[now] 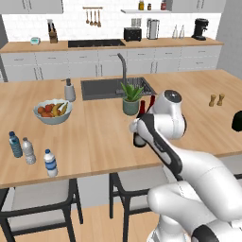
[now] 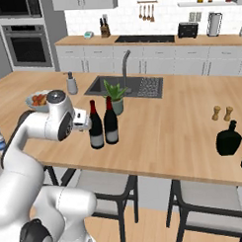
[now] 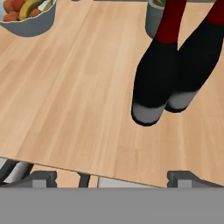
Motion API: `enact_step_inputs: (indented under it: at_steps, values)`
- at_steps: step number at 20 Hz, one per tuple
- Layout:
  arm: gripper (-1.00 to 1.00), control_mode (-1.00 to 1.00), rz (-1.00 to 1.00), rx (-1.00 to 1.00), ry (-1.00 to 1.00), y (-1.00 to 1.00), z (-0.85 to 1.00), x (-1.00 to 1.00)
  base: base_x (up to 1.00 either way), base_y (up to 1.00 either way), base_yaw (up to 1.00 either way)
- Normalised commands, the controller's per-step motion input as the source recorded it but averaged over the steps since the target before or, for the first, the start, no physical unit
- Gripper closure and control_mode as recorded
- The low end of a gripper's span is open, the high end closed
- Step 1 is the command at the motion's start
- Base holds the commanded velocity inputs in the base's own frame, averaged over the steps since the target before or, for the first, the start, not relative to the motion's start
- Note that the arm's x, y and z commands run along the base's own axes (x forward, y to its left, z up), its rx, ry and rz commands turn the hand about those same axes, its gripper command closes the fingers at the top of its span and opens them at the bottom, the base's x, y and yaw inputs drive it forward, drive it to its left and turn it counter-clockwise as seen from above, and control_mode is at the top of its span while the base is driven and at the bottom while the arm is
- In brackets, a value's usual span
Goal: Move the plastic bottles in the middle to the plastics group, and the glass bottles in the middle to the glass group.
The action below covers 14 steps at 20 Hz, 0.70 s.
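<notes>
Squat dark bottle (image 2: 228,139) shows whole from the right base

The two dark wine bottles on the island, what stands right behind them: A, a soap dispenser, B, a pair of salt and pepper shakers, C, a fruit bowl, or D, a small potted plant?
D: the small potted plant stands just behind the two dark wine bottles, between them and the sink.
</notes>
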Motion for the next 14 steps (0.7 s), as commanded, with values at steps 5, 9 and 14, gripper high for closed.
enact_step_inputs:
  at_steps: [5, 9, 14]
  values:
    - [-1.00, -1.00, -0.01, 0.00, 0.00, -0.08, 0.00, 0.27, 0.00, 0.00, 0.00]
    - [-1.00, -1.00, -0.01, 0.00, 0.00, -0.09, 0.00, 0.30, 0.00, 0.00, 0.00]
    - [-1.00, -1.00, 0.00, 0.00, 0.00, -0.02, 0.00, 0.15, 0.00, 0.00, 0.00]
